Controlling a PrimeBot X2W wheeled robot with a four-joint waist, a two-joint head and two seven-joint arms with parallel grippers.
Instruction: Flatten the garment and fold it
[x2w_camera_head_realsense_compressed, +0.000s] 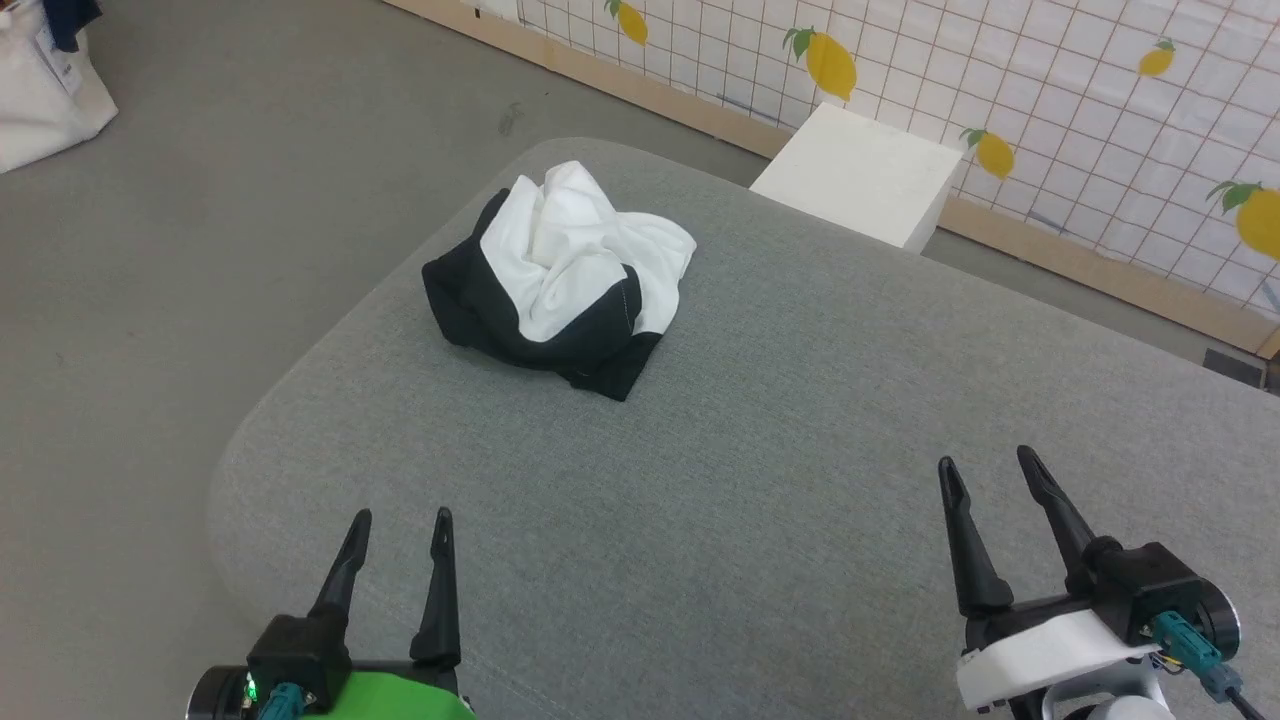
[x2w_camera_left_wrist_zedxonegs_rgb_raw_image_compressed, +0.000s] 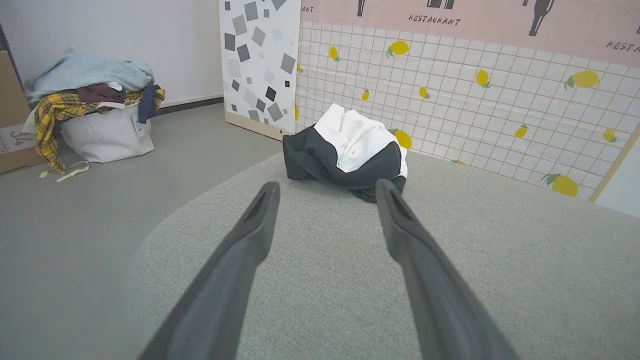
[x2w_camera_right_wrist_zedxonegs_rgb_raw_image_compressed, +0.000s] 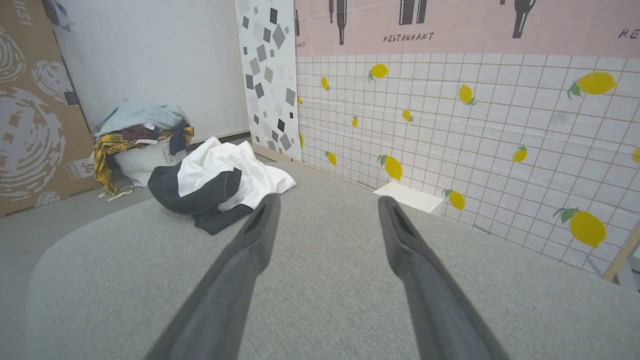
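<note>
Nothing is yet done: the shirt (x2w_camera_head_realsense_compressed: 560, 275) is found crumpled on the counter (x2w_camera_head_realsense_compressed: 750, 480), left hand (x2w_camera_head_realsense_compressed: 402, 515) and right hand (x2w_camera_head_realsense_compressed: 985, 457) spread wide, empty.

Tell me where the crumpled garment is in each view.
Head view: garment upper centre, slightly left.
Left wrist view: garment centre, slightly above the middle.
Right wrist view: garment left of centre, mid-height.
Shared landmark: lemon-patterned wall, to its right in every view.

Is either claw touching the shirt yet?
No, the left claw and right claw hang open over the grey pad, apart from the crumpled shirt.
</note>
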